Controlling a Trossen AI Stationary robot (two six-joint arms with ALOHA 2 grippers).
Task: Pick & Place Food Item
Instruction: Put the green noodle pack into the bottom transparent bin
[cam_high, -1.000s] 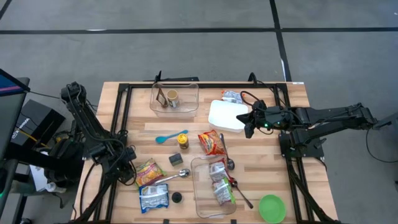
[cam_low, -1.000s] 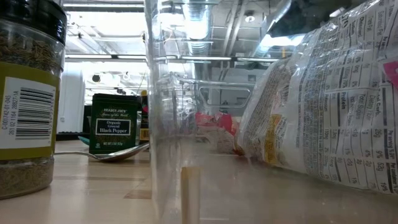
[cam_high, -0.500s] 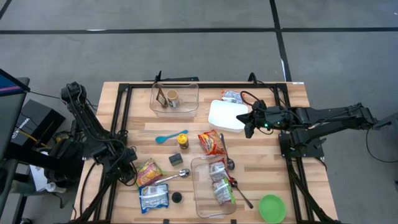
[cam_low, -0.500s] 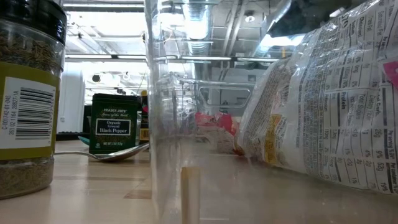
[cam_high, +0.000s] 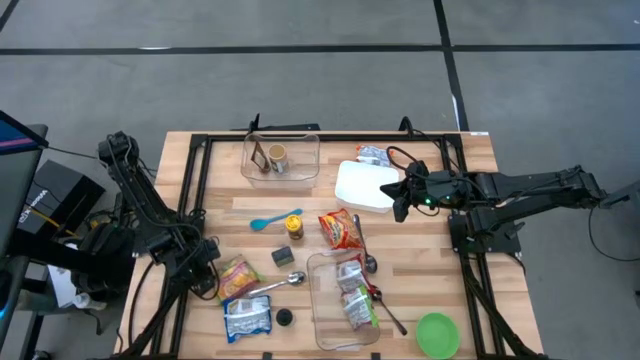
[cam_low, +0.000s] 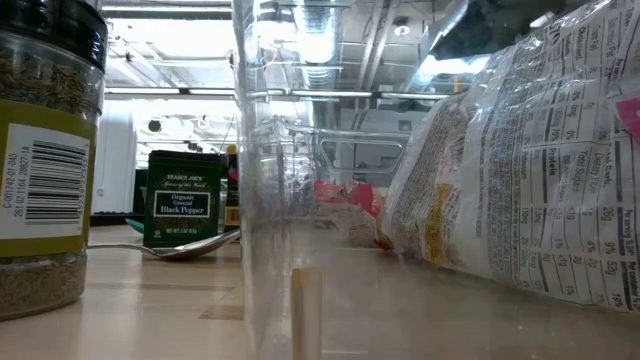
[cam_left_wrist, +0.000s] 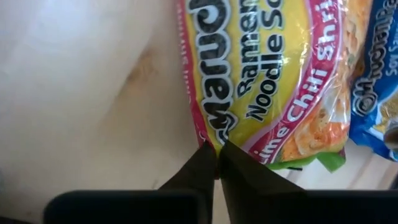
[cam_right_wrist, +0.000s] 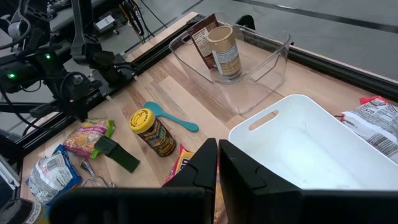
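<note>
A yellow and pink ramen noodle pack (cam_high: 240, 275) (cam_left_wrist: 267, 74) lies flat on the wooden table near the left front. My left gripper (cam_high: 208, 281) (cam_left_wrist: 216, 149) is at the pack's left edge, pointing steeply down and shut on it. My right gripper (cam_high: 400, 200) (cam_right_wrist: 217, 149) hangs shut and empty above the right rim of the white bin (cam_high: 365, 185) at the back right. My left gripper pinches the pink sealed edge (cam_left_wrist: 200, 132) of the ramen pack between its two fingertips. The fingers slant down from the table's left side. The rest of the pack lies flat on the table.
A blue noodle pack (cam_high: 247, 318) lies just in front of the ramen pack. A spoon (cam_high: 280, 285), spice jar (cam_high: 292, 226), teal spoon (cam_high: 262, 222) and red pack (cam_high: 342, 230) lie mid-table. Two clear bins (cam_high: 281, 158) (cam_high: 345, 300) hold items. A green bowl (cam_high: 437, 335) sits front right.
My left gripper has shut on the ramen pack's left edge without shifting its place. The pack lies where it was.
</note>
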